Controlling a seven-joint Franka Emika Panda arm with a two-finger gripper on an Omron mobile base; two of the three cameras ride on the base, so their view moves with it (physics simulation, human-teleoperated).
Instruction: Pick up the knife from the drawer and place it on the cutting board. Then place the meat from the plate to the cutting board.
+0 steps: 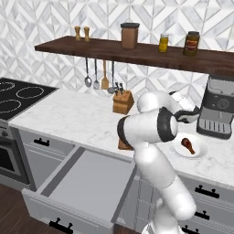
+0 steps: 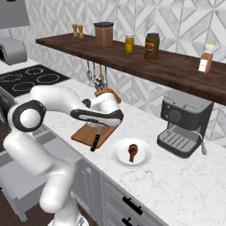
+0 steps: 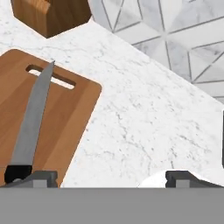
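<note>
Gripper (image 3: 111, 177) open, fingertips wide apart, holding nothing, poised above cutting board (image 3: 52, 118) and knife (image 3: 30, 124). One knife lying flat on one brown board, silver blade across the slot, black handle at the near edge (image 2: 95, 142). Right base and hand views show board with knife; left base view alone shows open grey drawer (image 1: 87, 183). One drumstick-shaped meat (image 2: 132, 151) on one white plate (image 2: 145, 161), right of board

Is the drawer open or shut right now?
Open. The drawer is pulled well out from the cabinet, its grey inside bare, and the knife lies on the cutting board.
</note>
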